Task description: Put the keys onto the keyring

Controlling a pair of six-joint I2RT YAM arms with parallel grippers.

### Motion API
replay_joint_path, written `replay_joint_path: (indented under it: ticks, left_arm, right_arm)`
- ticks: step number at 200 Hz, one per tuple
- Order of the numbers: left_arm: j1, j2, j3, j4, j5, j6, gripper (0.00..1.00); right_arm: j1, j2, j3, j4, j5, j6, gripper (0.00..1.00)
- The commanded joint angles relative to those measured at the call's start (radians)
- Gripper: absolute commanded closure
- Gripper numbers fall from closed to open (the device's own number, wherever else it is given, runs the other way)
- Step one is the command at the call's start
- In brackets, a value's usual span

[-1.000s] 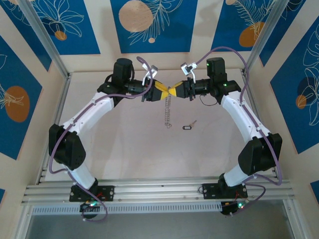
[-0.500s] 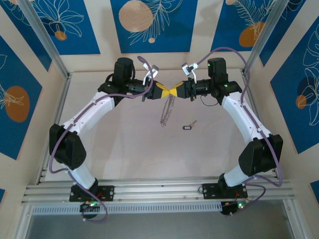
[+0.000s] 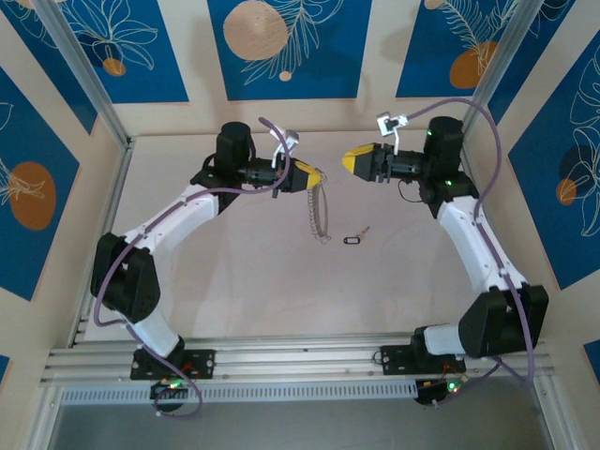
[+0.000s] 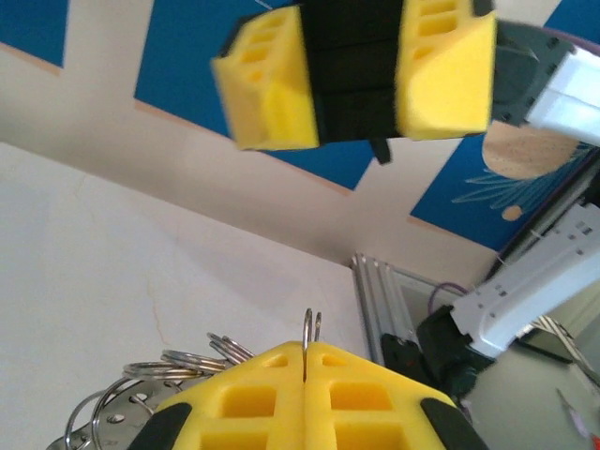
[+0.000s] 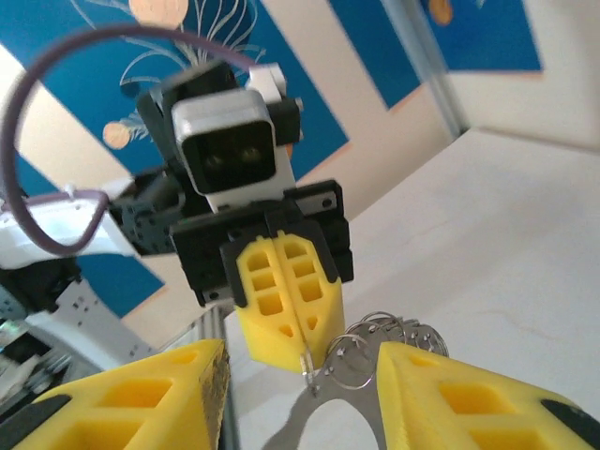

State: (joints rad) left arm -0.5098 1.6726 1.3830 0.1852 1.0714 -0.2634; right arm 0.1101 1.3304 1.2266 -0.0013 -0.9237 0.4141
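Observation:
My left gripper (image 3: 316, 175) is held above the table, shut on one small wire ring of the keyring (image 3: 319, 212). The keyring is a silvery flat loop that hangs from the gripper down towards the table. In the left wrist view the ring (image 4: 310, 327) sticks up out of the closed yellow jaws of the left gripper (image 4: 305, 350). My right gripper (image 3: 349, 161) stands open a short way to the right, holding nothing. The right wrist view looks between the right gripper's spread fingers (image 5: 150, 398) at the left gripper (image 5: 286, 298) and the keyring (image 5: 380, 352). The key (image 3: 353, 238), with its black tag, lies on the table.
Aluminium rails (image 3: 103, 187) and patterned blue walls border the pale tabletop (image 3: 234, 272). The key lies just right of the keyring's hanging end. The right gripper (image 4: 356, 75) faces the left wrist camera from close by.
The right gripper has opened, let go of the keyring and drawn back to the right. The left gripper has shut on the ring and now holds the keyring alone.

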Motion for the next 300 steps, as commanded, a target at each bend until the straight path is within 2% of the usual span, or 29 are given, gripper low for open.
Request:
replay_joint_path:
  ticks: [1,27,49,86,153,190,241,278,300]
  left_arm:
    - [-0.007,-0.060,-0.044,0.283,-0.021,-0.136,1.00]
    - [-0.007,-0.081,-0.123,0.496,-0.072,-0.224,1.00]
    - [-0.008,-0.101,-0.181,0.652,-0.117,-0.267,1.00]
    - [-0.009,-0.154,-0.233,0.726,-0.169,-0.211,1.00]
    - [-0.009,-0.288,-0.297,0.548,-0.281,0.126,1.00]
    - [-0.009,-0.336,-0.314,0.454,-0.322,0.256,1.00]
    - [-0.009,-0.363,-0.337,0.413,-0.354,0.306,1.00]
    - [-0.010,-0.386,-0.374,0.416,-0.391,0.307,1.00]
    - [-0.011,-0.397,-0.404,0.420,-0.413,0.298,1.00]
  right_arm:
    - [0.003,-0.083,-0.080,0.178,0.114,0.158,0.53]
    - [0.013,-0.144,-0.217,0.328,0.228,0.266,0.53]
    - [0.028,-0.171,-0.307,0.377,0.316,0.306,0.53]
    - [0.030,-0.175,-0.407,0.376,0.408,0.351,0.53]
    - [0.025,-0.189,-0.537,0.295,0.533,0.360,0.53]
    - [0.025,-0.190,-0.562,0.253,0.576,0.364,0.53]
    - [0.025,-0.201,-0.564,0.124,0.672,0.371,0.54]
    - [0.026,-0.196,-0.525,-0.117,0.819,0.391,0.53]
    - [0.029,-0.171,-0.516,-0.207,0.859,0.389,0.53]
